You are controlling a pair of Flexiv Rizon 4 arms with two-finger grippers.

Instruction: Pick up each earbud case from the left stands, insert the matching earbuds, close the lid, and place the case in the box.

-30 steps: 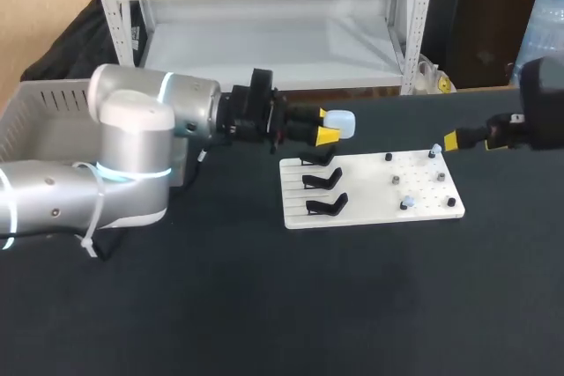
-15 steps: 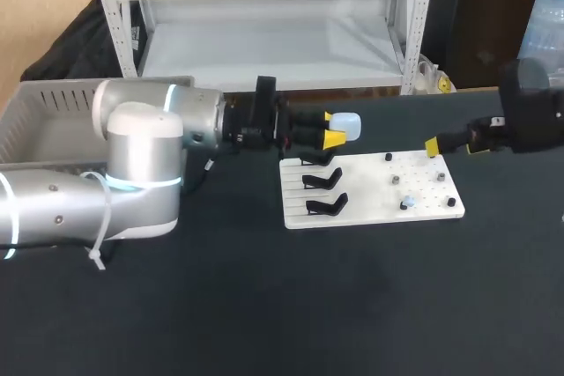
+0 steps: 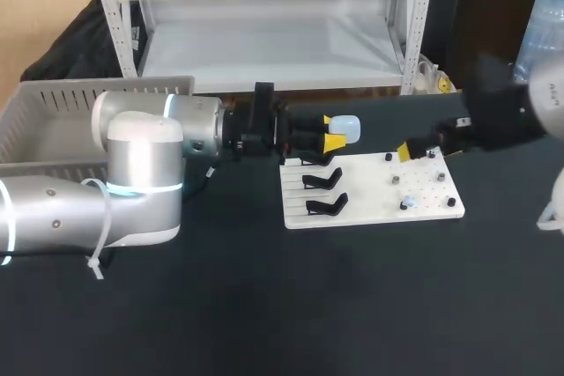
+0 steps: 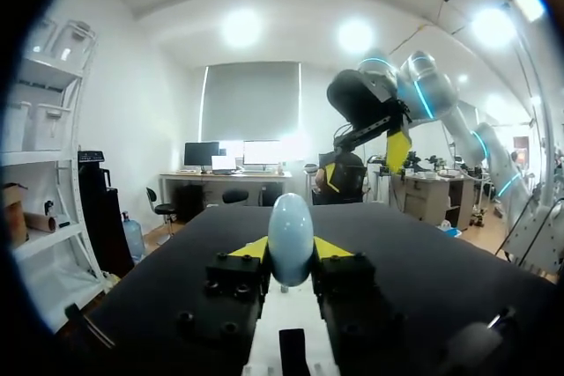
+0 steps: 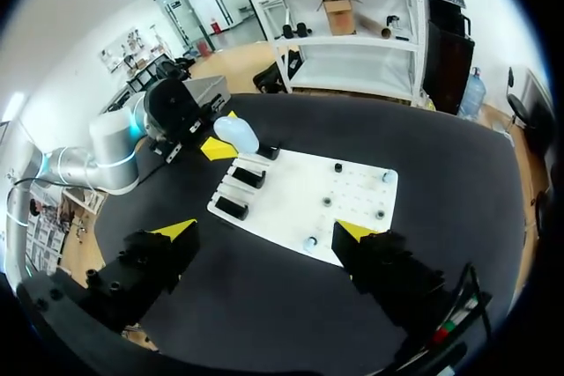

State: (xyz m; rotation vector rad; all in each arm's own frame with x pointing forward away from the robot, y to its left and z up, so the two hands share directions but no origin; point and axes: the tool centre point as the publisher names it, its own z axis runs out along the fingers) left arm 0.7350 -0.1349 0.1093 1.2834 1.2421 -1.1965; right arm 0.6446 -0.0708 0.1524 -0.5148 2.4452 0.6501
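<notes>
My left gripper [image 3: 335,133] is shut on a pale blue, closed earbud case [image 3: 345,127], held in the air just behind the white board's [image 3: 370,207] back left corner. In the left wrist view the case [image 4: 290,237] stands upright between the yellow tips. Three black stands [image 3: 322,180] on the board's left side are bare. Two small pale blue [image 3: 406,204] earbuds sit on pegs on its right side. My right gripper [image 3: 405,151] hangs wide open above the board's back right part; from its own wrist view [image 5: 264,231] the board [image 5: 291,200] and case [image 5: 236,136] lie ahead below.
A grey plastic basket [image 3: 53,116] stands at the table's back left, behind my left arm. The dark tabletop [image 3: 308,305] stretches in front of the board.
My right gripper has moved left, from beyond the board's right edge to above its back right part. My left arm has shifted slightly right, the case still in its grip.
</notes>
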